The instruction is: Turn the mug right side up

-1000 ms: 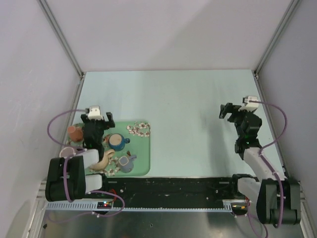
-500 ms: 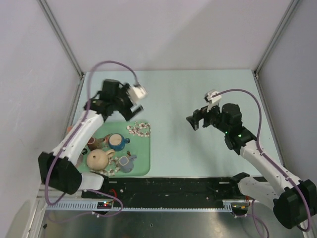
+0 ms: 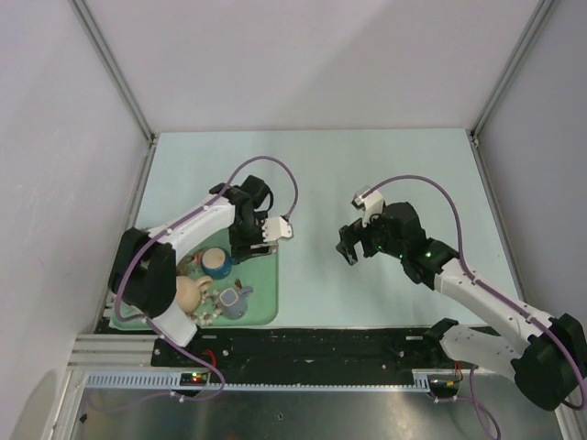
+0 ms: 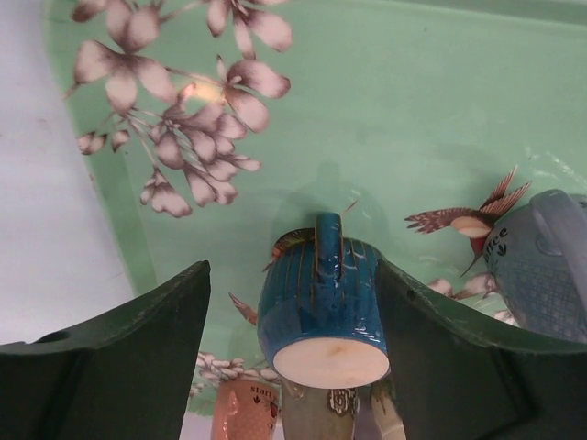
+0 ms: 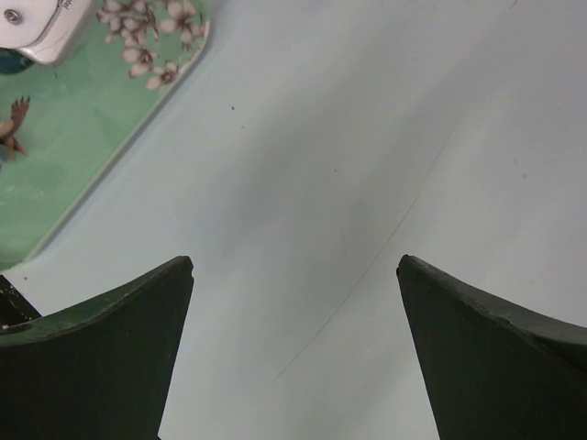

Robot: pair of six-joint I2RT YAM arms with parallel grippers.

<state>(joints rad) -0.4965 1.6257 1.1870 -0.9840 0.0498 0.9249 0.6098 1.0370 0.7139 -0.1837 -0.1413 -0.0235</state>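
- The pale green surface (image 3: 367,174) is carrying a tray at its near left, and the rest is lying bare.
- The green flowered tray (image 4: 431,119) is holding all the crockery.
- The left hand (image 4: 293,275) is hanging over the tray with its fingers (image 4: 119,357) spread wide, one on each side of the mug and neither touching it.
- The right hand (image 5: 295,266) is hovering over bare surface just beside the tray's corner, fingers spread and gripping nothing.
- A tan teapot (image 3: 186,293) is sitting at the tray's near end.
- The blue ribbed mug (image 4: 321,307) is standing upside down on the tray, its unglazed base facing up.
- A grey-blue textured vessel (image 4: 541,275) is standing just beside the mug.
- A small pink cup (image 4: 246,414) is peeking out beyond the mug.
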